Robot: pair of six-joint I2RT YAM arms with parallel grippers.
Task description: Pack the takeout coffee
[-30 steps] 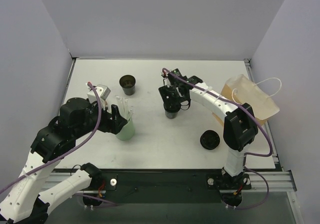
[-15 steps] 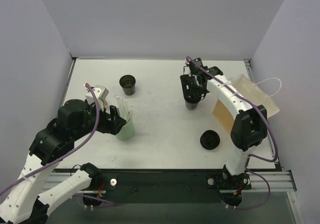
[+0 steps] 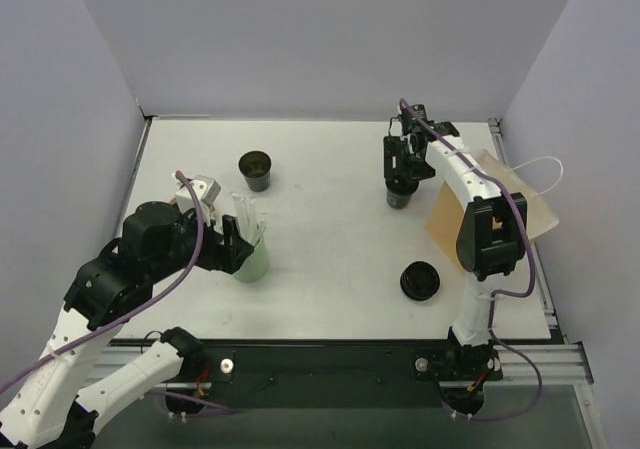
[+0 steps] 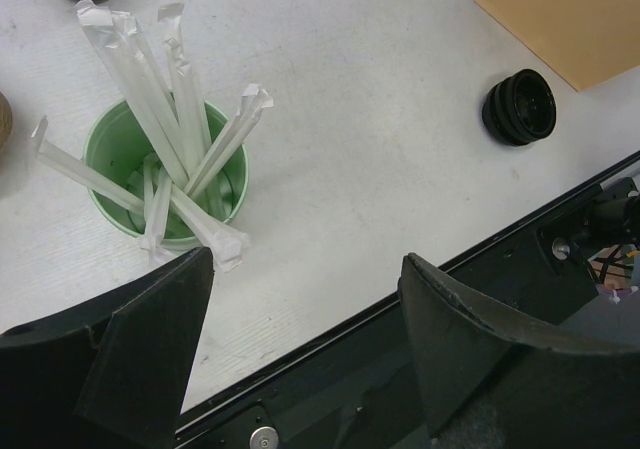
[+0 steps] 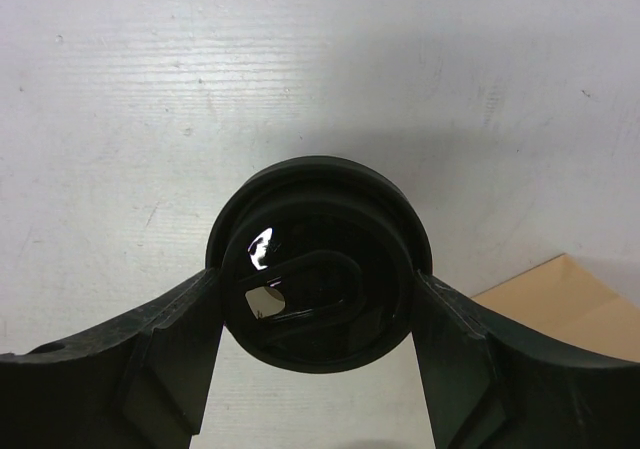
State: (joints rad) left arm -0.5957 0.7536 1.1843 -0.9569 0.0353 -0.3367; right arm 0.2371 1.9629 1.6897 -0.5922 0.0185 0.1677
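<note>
At far right of table, just left of the bag, R gripper is clamped on the takeout coffee, fingers pressed to both sides of the lidded cup. Lifted or resting, can't tell. L gripper gapes wide w/ nothing in it, just beside green cup of wrapped straws.

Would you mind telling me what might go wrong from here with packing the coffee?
The right gripper pinches the takeout coffee at just two sides of its round wall, so it may slip or tilt.
The bag lies close beside it; the cup may shove its edge rather than enter.
The open left gripper sits near the green cup of straws and might tip it.
</note>
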